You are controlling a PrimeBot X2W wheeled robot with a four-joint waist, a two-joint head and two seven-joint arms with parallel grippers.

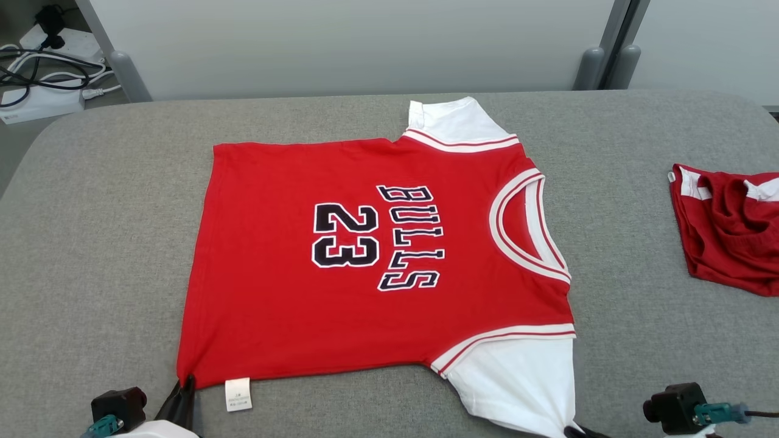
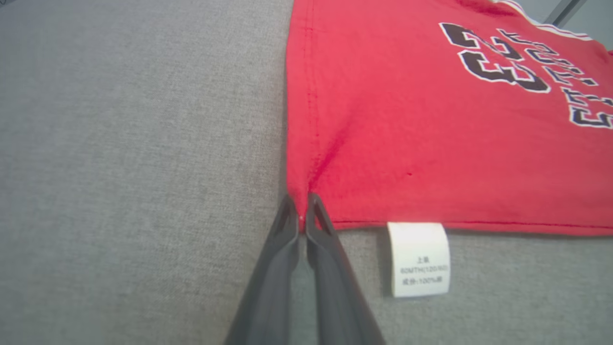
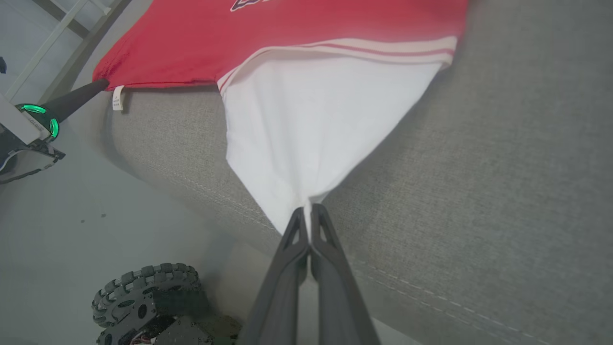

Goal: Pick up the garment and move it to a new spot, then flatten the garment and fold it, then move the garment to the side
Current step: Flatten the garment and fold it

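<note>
Head view: red white-sleeved jersey (image 1: 292, 316) flat on grey fabric table (image 1: 91, 243); left gripper (image 2: 301, 215) pinches hem corner; right gripper (image 3: 309, 214) pinches sleeve tip.

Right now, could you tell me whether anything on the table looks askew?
The jersey lies flat, but its near white sleeve is pulled to a point by the right end effector; a second red garment sits crumpled nearby.
</note>
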